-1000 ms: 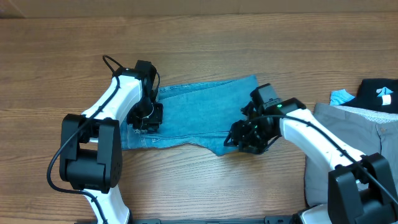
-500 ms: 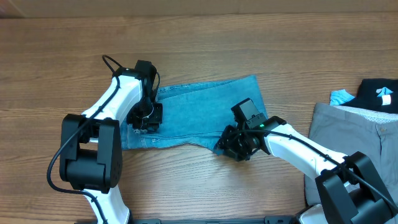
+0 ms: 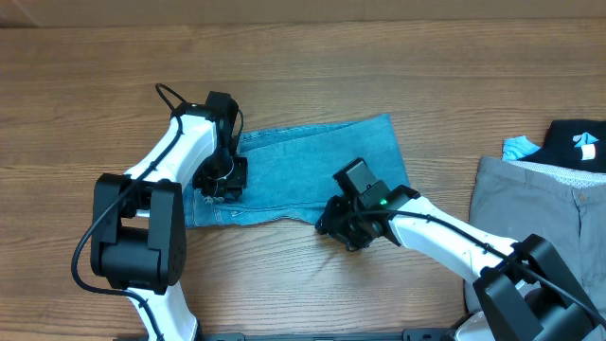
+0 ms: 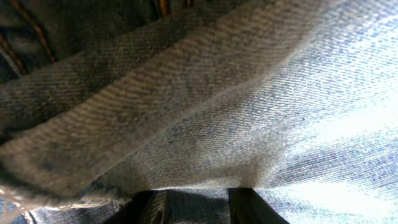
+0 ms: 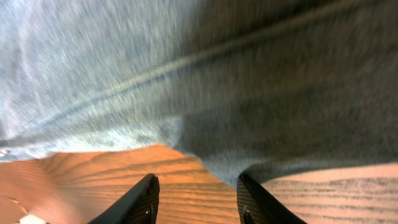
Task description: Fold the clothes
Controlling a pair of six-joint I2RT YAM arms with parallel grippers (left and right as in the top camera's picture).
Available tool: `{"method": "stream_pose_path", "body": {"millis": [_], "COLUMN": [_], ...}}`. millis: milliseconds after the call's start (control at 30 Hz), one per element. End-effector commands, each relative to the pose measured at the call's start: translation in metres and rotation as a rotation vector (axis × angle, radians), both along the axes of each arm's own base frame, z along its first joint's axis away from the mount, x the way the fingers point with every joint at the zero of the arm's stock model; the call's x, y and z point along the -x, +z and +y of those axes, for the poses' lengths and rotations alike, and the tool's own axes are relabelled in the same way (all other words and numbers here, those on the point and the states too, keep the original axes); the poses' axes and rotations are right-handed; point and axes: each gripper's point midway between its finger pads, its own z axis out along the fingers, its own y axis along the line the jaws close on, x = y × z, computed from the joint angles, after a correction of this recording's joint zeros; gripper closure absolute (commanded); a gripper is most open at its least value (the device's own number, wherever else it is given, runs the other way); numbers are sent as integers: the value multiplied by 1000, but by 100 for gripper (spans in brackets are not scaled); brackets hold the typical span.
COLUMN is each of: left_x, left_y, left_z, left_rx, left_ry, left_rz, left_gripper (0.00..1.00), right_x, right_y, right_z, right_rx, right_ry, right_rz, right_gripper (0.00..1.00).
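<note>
The light-blue jeans (image 3: 308,170) lie folded into a flat rectangle at the table's middle. My left gripper (image 3: 223,182) sits on their left end. In the left wrist view denim (image 4: 205,99) fills the picture, and a thick fold lies over the tips of my left gripper (image 4: 194,191), which is part open under it. My right gripper (image 3: 339,224) is low at the jeans' front edge, right of centre. In the right wrist view my right gripper (image 5: 198,179) stands open over bare wood, and the denim edge (image 5: 217,155) just reaches its right finger (image 5: 252,199).
Grey trousers (image 3: 540,204) lie at the right edge of the table, with a black top (image 3: 578,142) and a small light-blue scrap (image 3: 519,147) behind them. The wooden table (image 3: 303,66) stretches behind and in front of the jeans.
My right gripper has slid left along the jeans' front edge, from near the right corner towards the middle. The left arm and its gripper have not moved.
</note>
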Motion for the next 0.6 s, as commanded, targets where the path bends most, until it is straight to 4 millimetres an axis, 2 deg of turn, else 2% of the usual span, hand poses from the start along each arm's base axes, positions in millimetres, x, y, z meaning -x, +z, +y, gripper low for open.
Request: {"method": "stream_pose_path", "body": {"millis": [0,200,267,500,533,567], "left_x": [-2,-2,-2,-2,-2,-2], "left_y": [-3,-3,-3,-3,-3,-3], "left_z": [6,7,7,7,7,7], "left_rx": [-37,-37,-37,-37,-37,-37], "left_ry": [5,-1,-1,-1,-1,-1], "left_rz": [-3,-3,-3,-3,-3,-3], "left_gripper": [64,64,64,63,63,63], "right_x": [-1,1,-2,-11,-12,-11], "right_y": [-8,-17,-17,-18,-20,-21], "right_z": [-9,-15,-15,-15,-14,-14], "right_rx": [43,53,50,50,48,47], "right_ry": [-64,-140,-153,-175,-175,-173], "right_rz": [11,31,26,-19,-22,-16], "right_gripper": [56,57,64,72,76,89]}}
